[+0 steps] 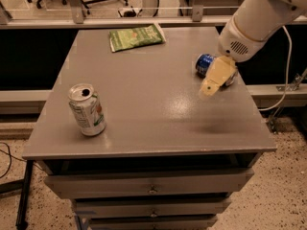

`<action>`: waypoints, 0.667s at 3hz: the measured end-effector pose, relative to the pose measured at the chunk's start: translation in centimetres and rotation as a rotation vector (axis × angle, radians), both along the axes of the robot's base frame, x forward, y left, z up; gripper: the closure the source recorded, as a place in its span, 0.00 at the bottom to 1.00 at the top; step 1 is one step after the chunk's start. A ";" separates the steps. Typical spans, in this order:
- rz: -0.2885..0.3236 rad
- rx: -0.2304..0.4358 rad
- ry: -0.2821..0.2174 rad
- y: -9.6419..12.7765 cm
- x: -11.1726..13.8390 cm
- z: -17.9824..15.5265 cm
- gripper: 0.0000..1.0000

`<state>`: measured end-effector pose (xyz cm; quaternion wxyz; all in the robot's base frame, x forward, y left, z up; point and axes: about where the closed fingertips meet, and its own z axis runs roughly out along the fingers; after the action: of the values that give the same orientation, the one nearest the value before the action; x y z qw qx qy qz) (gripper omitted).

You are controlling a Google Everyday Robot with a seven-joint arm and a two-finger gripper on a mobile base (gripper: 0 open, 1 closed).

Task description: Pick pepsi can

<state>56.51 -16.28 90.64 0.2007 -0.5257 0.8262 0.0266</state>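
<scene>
The blue pepsi can (204, 63) lies on its side near the right edge of the grey table (144, 104). My arm comes in from the upper right. My gripper (214, 79), with cream-coloured fingers, hangs just in front of the can and covers its middle. Only the can's left end and a bit of its right end show.
A white-and-green can (87, 109) with an opened silver top stands upright at the front left. A green snack bag (135, 37) lies flat at the back. Drawers (151, 188) sit below the tabletop. A cable (287, 66) hangs at the right.
</scene>
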 end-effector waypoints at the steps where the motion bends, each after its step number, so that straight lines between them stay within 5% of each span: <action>1: -0.015 0.012 -0.020 1.3 3.2 -1.5 0.00; 2: -0.032 0.001 -0.041 1.5 6.5 -3.1 0.00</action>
<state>63.04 -14.77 87.56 0.2181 -0.5127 0.8303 0.0131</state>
